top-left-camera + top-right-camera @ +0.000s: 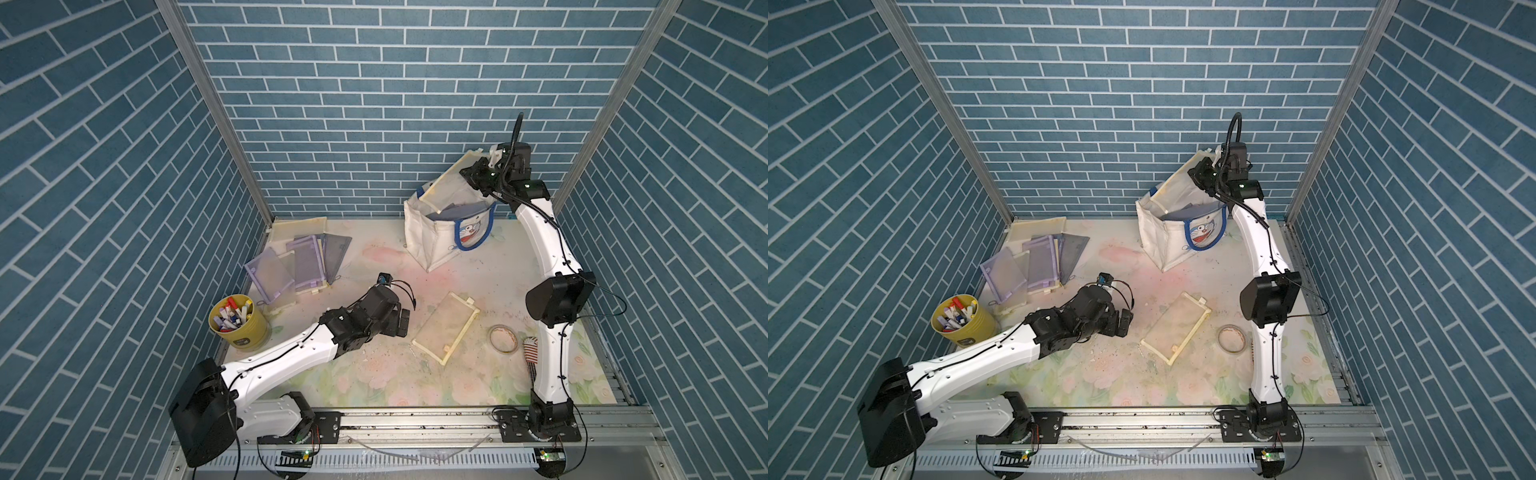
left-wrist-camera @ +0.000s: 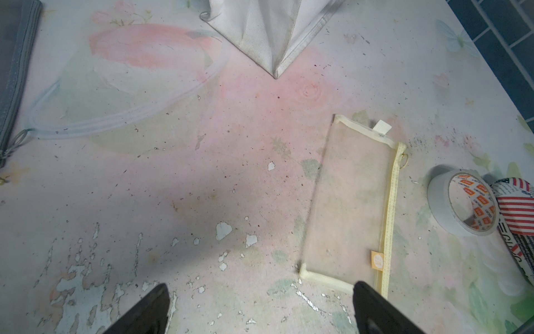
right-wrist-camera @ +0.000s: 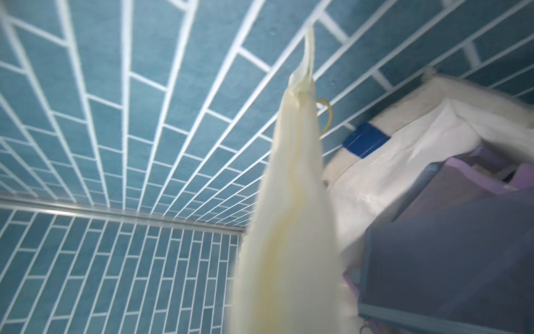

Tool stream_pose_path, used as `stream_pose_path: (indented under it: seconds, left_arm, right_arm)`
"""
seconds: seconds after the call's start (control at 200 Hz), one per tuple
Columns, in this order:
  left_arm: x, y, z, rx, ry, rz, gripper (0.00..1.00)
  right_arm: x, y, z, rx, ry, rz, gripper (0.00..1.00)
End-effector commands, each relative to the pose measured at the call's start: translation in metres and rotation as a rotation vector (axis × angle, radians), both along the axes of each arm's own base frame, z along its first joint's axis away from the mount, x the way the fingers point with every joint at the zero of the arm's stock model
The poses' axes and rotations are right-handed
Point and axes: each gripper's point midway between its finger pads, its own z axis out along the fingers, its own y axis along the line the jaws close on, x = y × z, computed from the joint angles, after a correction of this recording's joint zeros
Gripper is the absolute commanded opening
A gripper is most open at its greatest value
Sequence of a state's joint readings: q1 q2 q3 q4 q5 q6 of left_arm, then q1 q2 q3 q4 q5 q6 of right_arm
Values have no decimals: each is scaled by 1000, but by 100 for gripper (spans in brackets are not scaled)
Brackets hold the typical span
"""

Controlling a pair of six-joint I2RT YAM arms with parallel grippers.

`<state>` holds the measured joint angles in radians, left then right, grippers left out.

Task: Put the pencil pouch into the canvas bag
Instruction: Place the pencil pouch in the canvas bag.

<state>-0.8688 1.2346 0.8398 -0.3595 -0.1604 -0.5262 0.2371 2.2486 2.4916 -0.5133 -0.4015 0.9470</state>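
Right arm raised – right gripper [image 1: 471, 171] clamped on pencil pouch [image 3: 289, 202] over canvas bag [image 1: 428, 241]; left gripper [image 2: 260, 286] low, jaws spread, empty.

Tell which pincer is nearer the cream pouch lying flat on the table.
Left. The left pincer hangs open beside the flat pouch; the right pincer is far off above the canvas bag, shut on a second pouch.

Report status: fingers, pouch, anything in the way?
Right fingers shut on cream pouch, over canvas bag. Left fingers open, empty, near second pouch flat on table. Bag mouth open; other pouches already inside.
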Motion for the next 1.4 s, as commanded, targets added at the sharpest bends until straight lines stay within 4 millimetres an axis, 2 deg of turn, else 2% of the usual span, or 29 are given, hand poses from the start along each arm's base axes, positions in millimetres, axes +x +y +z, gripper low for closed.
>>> stream_pose_path:
  seconds: [0.0,0.19,0.355,0.635,0.705,0.765,0.83,0.96,1.07,1.08,1.09,1.215,1.295,1.395]
  left_arm:
    - [1,-6,5,6,-8,-1,99]
    - [1,-8,3,-10,-4,9,99]
    - [3,-8,3,6,-5,6,99]
    - [9,-13,6,8,-16,8,99]
    - [9,-16,7,6,-13,2,99]
    - [10,-17,8,4,-14,0,99]
    - [10,-17,8,1,-16,1,99]
    - [10,-16,9,-8,-21,12,99]
    - [10,-14,11,-19,-28,21,99]
    - [10,-14,12,-20,-29,22,99]
    - [10,-13,12,-21,-28,23,99]
    - [8,-10,16,-26,-35,30,99]
    - [6,-7,15,-24,-26,39,99]
    - [3,-9,17,-48,-10,33,99]
  right_arm:
    - [19,-8,2,41,-26,-52,0]
    - [25,-4,-37,26,35,-47,0]
    - [20,0,-64,8,104,-31,0]
    - [10,0,-75,-24,140,-11,0]
    - [7,-1,-72,-25,145,-13,11]
    - [4,-2,-66,-29,137,-16,26]
    - [1,-5,-55,-45,119,-24,38]
    - [-8,-13,-35,-83,92,-37,55]
    - [-12,-15,-34,-105,99,-42,60]
    - [-17,-17,-20,-100,76,-44,61]
    - [-19,-18,-16,-100,69,-45,61]
    - [-33,-22,3,-134,36,-34,63]
    - [-51,-23,12,-173,26,-6,64]
    - [-87,-19,14,-248,19,60,68]
